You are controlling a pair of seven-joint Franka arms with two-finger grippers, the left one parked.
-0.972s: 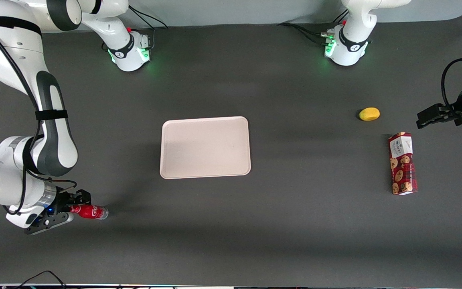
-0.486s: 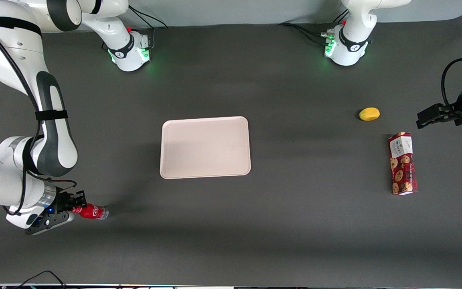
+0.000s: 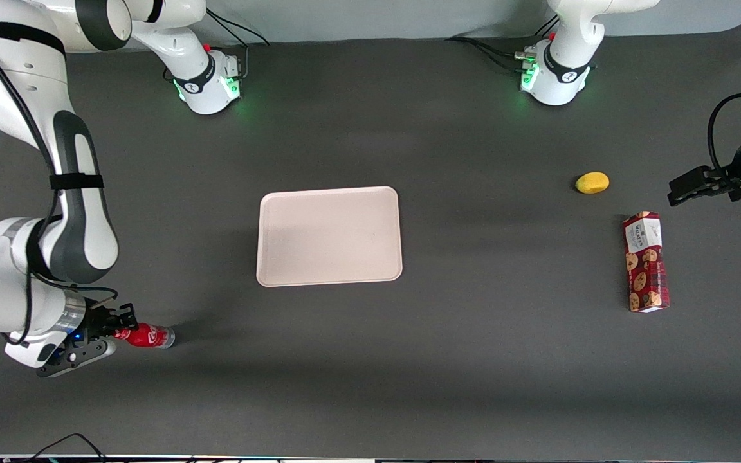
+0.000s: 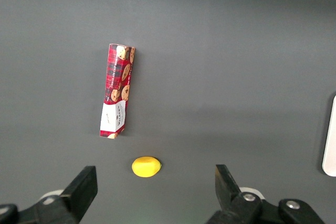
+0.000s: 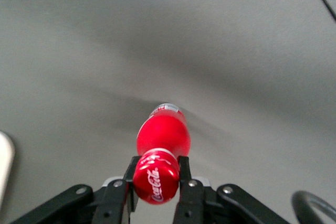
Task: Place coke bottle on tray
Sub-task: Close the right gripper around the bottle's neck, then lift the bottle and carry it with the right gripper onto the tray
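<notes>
**Bottle gripped at the cap, tray lying apart at mid-worktop**

A yellow lemon-like fruit point(image 3: 592, 182) and a red patterned cookie box point(image 3: 646, 262) lie toward the parked arm's end of the dark worktop point(image 3: 473, 360), the fruit farther from the front camera than the box and near it; the left wrist view shows the same pair, apart from each other. Both sit well away from the tray point(image 3: 329, 236), which lies flat at the middle of the worktop with nothing on it. Nothing lies on the open stretch of worktop between the tray and the coke bottle point(image 3: 145, 336).

The bottle is at the working arm's end, nearer the front camera than the tray and well apart from it. It is upright, cap toward the hand and clear base pointing down. The hand point(image 3: 115, 332) is closed narrowly on the bottle: in the right wrist view the two fingers point(image 5: 183, 174) press either side of the red cap. The right arm is folded low over its end of the worktop, its wrist turned so the hand reaches straight down at the bottle.
</notes>
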